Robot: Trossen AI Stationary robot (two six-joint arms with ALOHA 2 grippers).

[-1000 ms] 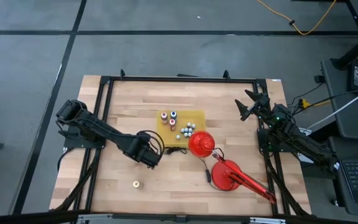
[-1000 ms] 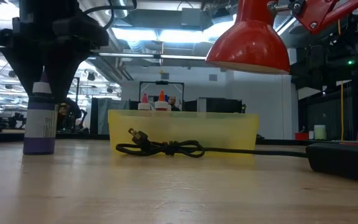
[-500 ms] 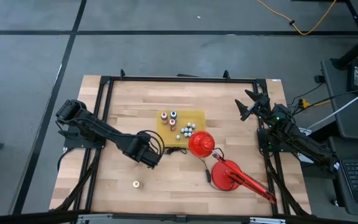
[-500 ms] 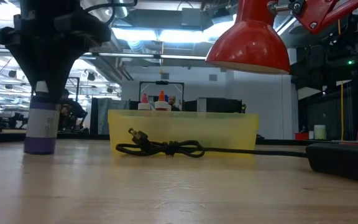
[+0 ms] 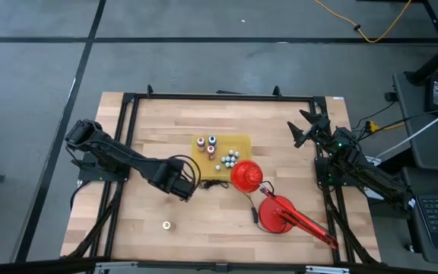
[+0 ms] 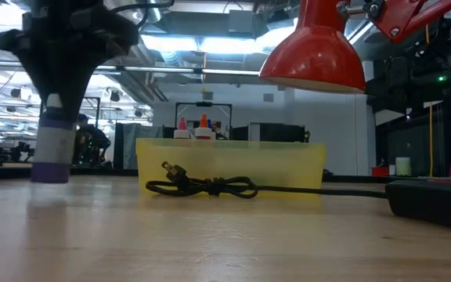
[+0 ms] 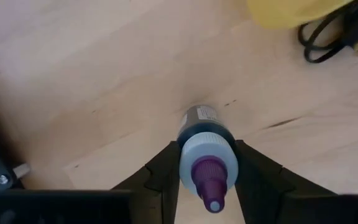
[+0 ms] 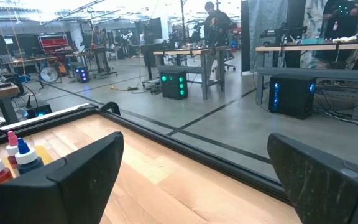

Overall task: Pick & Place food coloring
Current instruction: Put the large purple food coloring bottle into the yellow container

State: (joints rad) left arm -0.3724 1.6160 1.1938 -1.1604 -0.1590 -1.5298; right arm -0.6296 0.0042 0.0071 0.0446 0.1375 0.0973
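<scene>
My left gripper is shut on a food coloring bottle with a pale body, a purple band at its base and a purple nozzle. It stands left of the yellow tray. Several more small bottles stand upright in that tray. My right gripper waits open at the table's far right and touches nothing. My left gripper pinches the bottle's pale shoulder, just below the nozzle, between its two fingers. The fingers come from above and point down. The bottle hangs upright below them, its base a little clear of the table.
A red desk lamp has its shade near the tray and its base toward the near right. Its black cord and plug lie in front of the tray. A small tan object sits near the front edge.
My left gripper has shut on the bottle's top and risen a little. The bottle, which stood on the table, now hangs upright just clear of it.
</scene>
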